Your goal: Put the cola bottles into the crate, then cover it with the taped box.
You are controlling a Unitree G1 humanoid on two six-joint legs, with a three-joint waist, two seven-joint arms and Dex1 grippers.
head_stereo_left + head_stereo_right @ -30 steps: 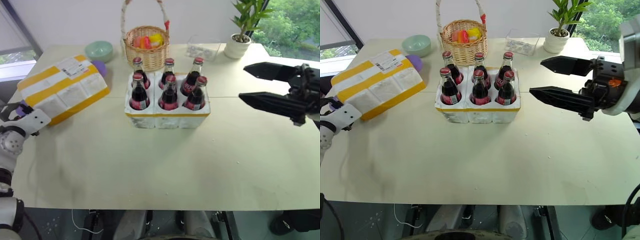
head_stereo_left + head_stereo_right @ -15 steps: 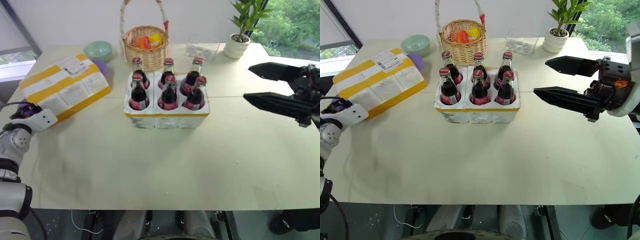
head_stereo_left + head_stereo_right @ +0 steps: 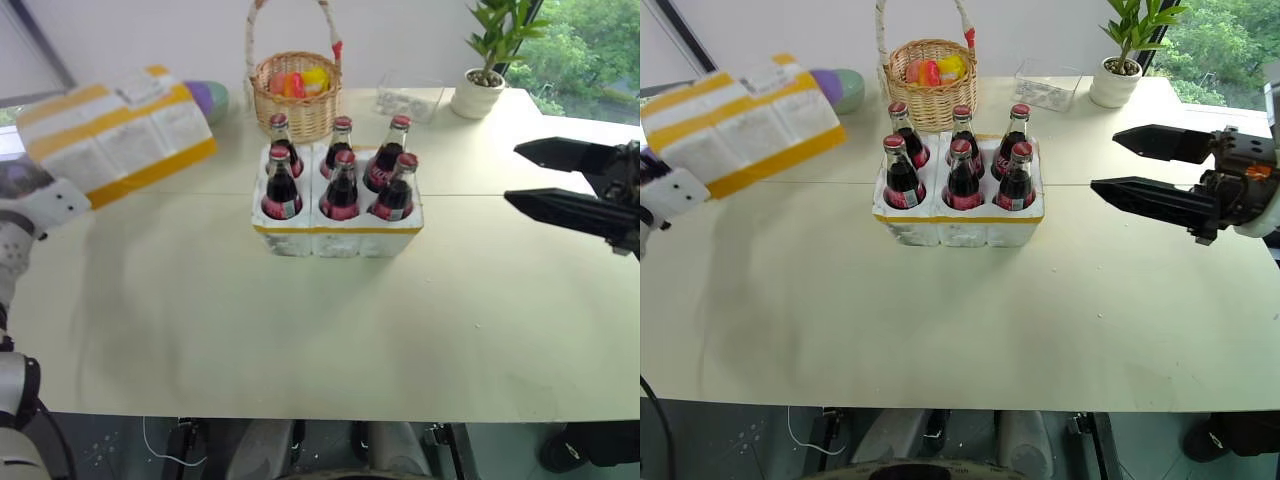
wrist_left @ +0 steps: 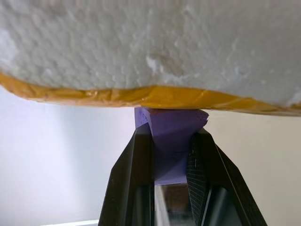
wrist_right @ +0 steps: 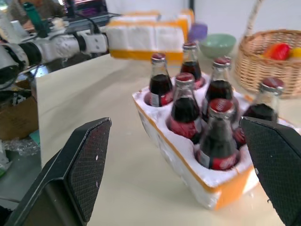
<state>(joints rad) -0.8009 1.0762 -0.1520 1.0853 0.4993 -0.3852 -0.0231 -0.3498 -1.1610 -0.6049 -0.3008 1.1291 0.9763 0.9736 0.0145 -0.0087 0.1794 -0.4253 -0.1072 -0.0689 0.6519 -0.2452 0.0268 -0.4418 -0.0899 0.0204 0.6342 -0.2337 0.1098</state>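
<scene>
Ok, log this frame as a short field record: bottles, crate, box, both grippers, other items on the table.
cola bottles: six cola bottles, all standing upright in the wells
crate: crate mid-table, uncovered
taped box: taped box lifted clear of the table, off to the crate's left, tilted
left gripper: left gripper shut on the box's purple end
right gripper: right gripper open, holding nothing, right of the crate
other items: wicker basket, green bowl, clear container, potted plant along the table's far side
</scene>
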